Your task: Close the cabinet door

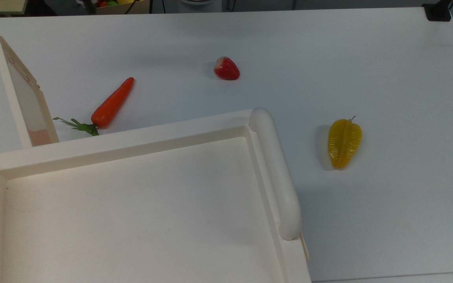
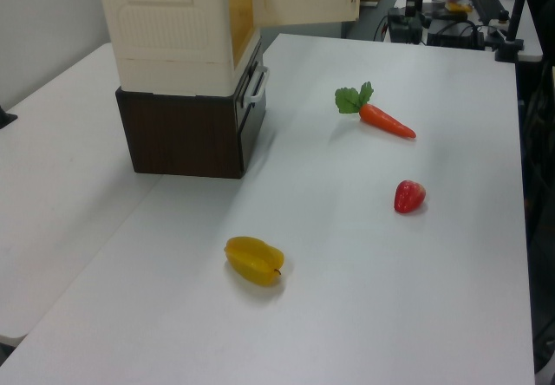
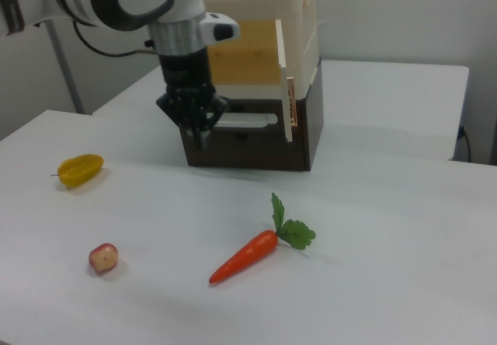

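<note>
Behind the black two-finger gripper [image 3: 195,134], in the right view, stands the large cream-white boxy plastic cabinet [image 3: 264,26] on a dark brown wooden base [image 3: 256,139]; the arm's white housing covers the cabinet's left part. The fingertips point down and sit close together against the dark base, so whether they are parted or pressed together cannot be told; nothing is seen between them.

To the gripper's right in the right view, the thin flat cream rectangular cabinet door [image 3: 285,81] stands swung out, seen nearly edge-on, with small metal fittings along its edge and a yellowish interior behind it. In the top view the door [image 1: 24,94] juts from the cabinet's rimmed top [image 1: 132,204], its lower end cut off by the rim.

Below the gripper in the right view, on the smooth white table [image 3: 373,283]:
- glossy orange toy carrot with green leaves [image 3: 248,256], to the right;
- small red rounded toy fruit [image 3: 103,257], to the left;
- ribbed yellow toy starfruit [image 3: 80,169], far left.
</note>
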Controlling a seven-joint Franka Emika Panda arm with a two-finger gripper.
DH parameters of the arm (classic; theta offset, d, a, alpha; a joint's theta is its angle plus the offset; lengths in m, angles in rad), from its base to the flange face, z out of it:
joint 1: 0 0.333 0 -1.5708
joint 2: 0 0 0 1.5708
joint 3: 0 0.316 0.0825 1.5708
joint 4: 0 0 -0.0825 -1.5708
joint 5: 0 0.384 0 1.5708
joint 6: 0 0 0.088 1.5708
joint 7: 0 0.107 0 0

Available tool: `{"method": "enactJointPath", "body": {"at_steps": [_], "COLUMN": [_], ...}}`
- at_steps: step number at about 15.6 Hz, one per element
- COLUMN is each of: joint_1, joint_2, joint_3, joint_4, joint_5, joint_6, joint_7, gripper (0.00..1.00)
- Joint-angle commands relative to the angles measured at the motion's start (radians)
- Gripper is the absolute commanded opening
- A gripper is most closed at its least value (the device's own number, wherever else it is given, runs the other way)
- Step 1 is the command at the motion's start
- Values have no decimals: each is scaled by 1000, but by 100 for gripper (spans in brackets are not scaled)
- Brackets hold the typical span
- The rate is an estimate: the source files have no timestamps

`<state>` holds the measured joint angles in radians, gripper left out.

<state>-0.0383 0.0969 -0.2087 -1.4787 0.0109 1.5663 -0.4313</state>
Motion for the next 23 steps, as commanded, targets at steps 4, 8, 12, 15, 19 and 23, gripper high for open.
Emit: {"method": "enactJointPath", "body": {"at_steps": [4, 8, 12, 15, 19, 23], "joint_1": [8, 6, -15, -34, -29, -18], "joint_2": [-17, 18, 95, 107, 147, 179], "joint_3": [-136, -208, -227, -227, -222, -204], "joint_4": [3, 6, 6, 6, 2, 3], "joint_5": [-16, 4, 107, 196, 228, 274], "joint_6": [66, 228, 475, 595, 728, 790], "joint_7": [-311, -452, -559, -602, -618, -622], "gripper": [0, 0, 0, 0, 0, 0]}}
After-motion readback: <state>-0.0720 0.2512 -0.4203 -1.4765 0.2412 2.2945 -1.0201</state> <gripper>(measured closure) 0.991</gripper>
